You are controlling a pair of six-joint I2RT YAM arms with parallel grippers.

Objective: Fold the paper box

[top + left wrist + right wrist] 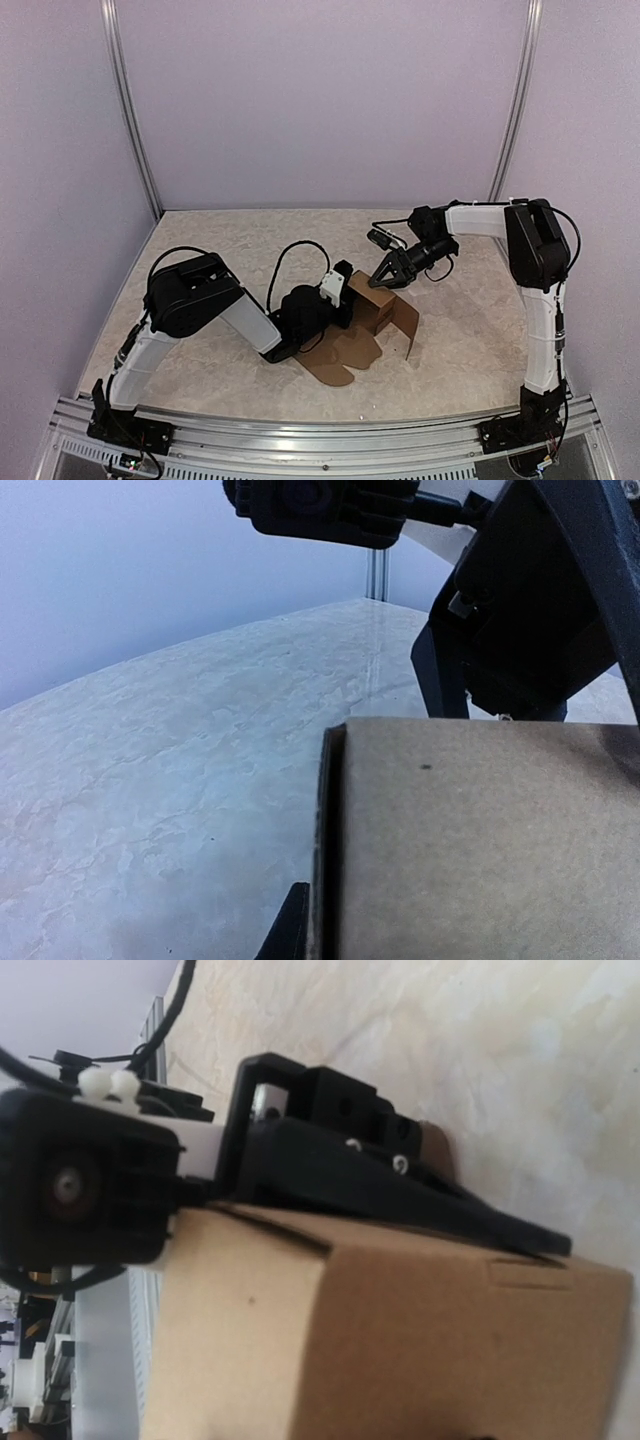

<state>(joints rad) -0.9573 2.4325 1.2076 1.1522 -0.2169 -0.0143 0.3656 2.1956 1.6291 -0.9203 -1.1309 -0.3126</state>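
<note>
Clamping the paper box (392, 312) by its left wall, the left gripper (342, 290) held it just near of the right gripper (385, 276), which held the box between its fingers.

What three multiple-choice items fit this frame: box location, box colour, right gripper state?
1. Where is the box? A) middle of the table B) far left corner C) on the front rail
2. Its colour? A) white B) brown C) blue
3. The right gripper is: A) shut on the box B) out of view C) open
Key: 1A, it sits mid-table with the left gripper clamped on it; 2B, plain brown cardboard; 3A, its fingers are shut on the box.
</note>
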